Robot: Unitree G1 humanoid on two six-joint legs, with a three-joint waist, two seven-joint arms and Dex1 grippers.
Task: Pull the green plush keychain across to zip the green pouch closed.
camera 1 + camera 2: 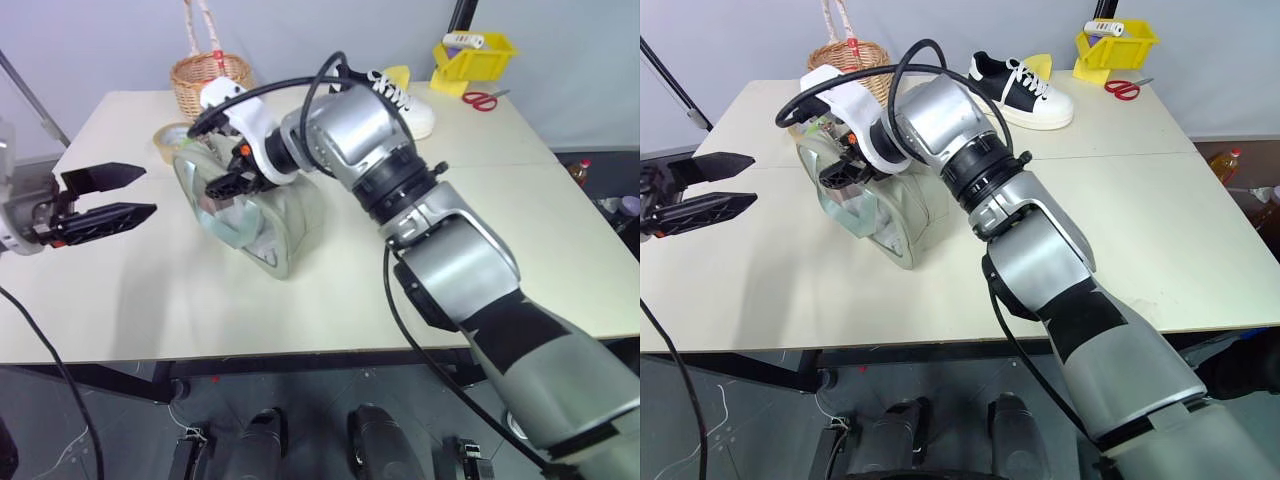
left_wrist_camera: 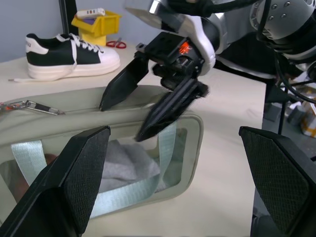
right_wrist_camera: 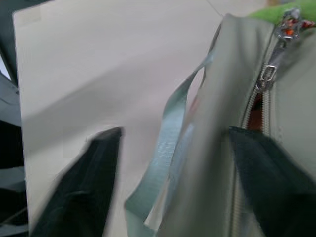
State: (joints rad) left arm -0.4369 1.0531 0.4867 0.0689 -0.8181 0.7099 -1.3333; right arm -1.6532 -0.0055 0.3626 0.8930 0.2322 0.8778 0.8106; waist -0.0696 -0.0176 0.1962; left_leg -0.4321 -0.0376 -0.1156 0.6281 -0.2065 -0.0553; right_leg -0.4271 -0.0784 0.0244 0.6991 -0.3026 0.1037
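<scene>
Right pincer [image 2: 148, 106] hangs over the green pouch [image 1: 265, 225] on the counter [image 1: 330, 300], jaws apart, holding nothing. The green plush keychain [image 3: 281, 10] lies at the zipper's end. Closing now may catch the strap [image 3: 170, 148]. Left pincer [image 1: 105, 197] is wide, empty.

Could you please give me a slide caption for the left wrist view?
Right gripper hovers open-jawed over the green pouch, framed by the left gripper.
</scene>
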